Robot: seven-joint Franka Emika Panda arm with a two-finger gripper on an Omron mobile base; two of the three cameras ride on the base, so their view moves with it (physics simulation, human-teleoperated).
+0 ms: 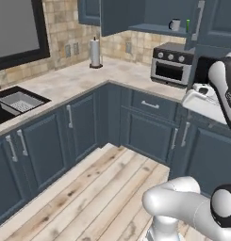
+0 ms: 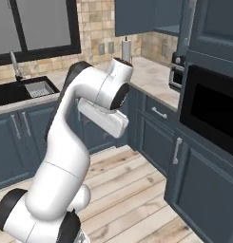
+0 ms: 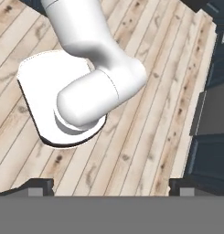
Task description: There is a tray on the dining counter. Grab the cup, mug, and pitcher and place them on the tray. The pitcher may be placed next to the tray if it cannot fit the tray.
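A small pale-grey handled mug (image 1: pixel 175 24) stands on the open shelf above the toaster oven, and a narrow bright green cup (image 1: pixel 187 25) stands just to its right, partly behind a cabinet door handle. My gripper (image 3: pixel 111 185) hangs folded in close to my own body and points down at the wooden floor. It is open, its two dark fingertips (image 3: pixel 38 184) spread wide with nothing between them. The tray, the dining counter and the pitcher are out of view.
A grey toaster oven (image 1: pixel 172 64) and a paper towel roll (image 1: pixel 95 52) stand on the corner worktop. A sink (image 1: pixel 18 101) with a strainer basket is at left. Dark blue cabinets (image 1: pixel 150 127) line the walls, with a built-in wall oven (image 2: pixel 210 109) at right. Wooden floor (image 1: pixel 98 188) lies ahead.
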